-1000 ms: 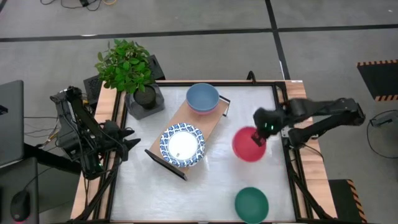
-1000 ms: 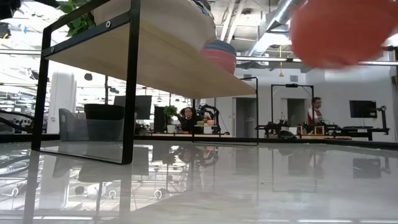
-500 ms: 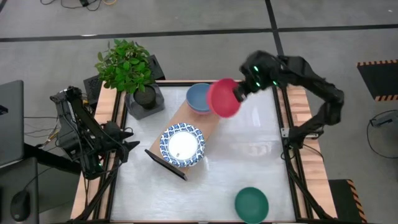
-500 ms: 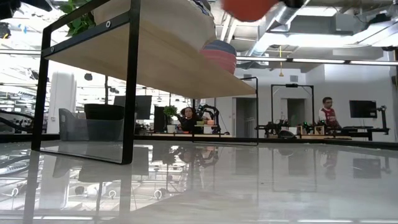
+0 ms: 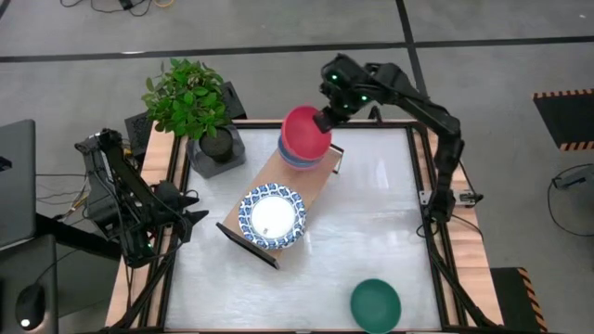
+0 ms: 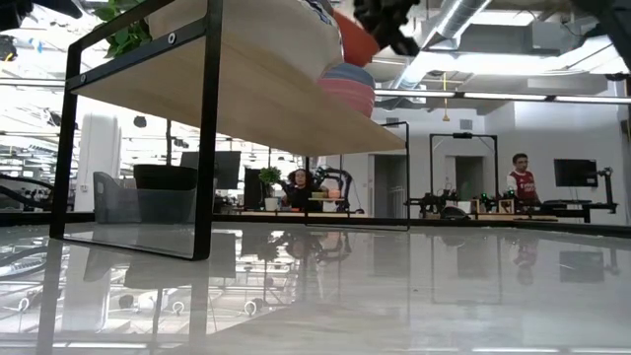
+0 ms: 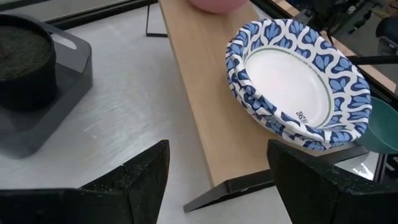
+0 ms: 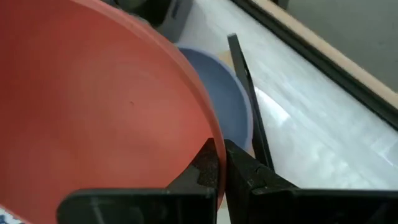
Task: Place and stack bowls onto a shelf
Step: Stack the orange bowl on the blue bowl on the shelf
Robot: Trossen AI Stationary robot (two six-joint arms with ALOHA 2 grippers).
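My right gripper (image 5: 325, 119) is shut on the red bowl (image 5: 303, 132), which hangs tilted over the slate blue bowl (image 5: 299, 158). The blue bowl is nested in a pink bowl (image 6: 347, 97) at the far end of the shelf (image 5: 299, 186). A stack of white dishes with blue patterned rims (image 5: 272, 215) rests on the shelf's near end. The teal green bowl (image 5: 375, 304) stands on the table near the front edge. My left gripper (image 7: 217, 180) waits open at the table's left side, facing the shelf and the dishes (image 7: 292, 87). My right gripper pinches the red bowl's rim (image 8: 210, 144) between its two fingers, one finger on each face of the wall. The fingers slant down from the table's far right. The bowl is lifted clear and tilted, just above the blue bowl (image 8: 227, 99).
A potted plant (image 5: 190, 102) in a dark pot stands at the far left corner beside the shelf. Black frame ends (image 5: 249, 246) close the shelf. In the low view, a person (image 6: 520, 177) shows in the room behind.
My right gripper has carried the red bowl up from the table's right middle toward the far edge and then leftward, until it is over the blue bowl on the shelf. The bowl has tipped on the way. The gripper has stayed shut.
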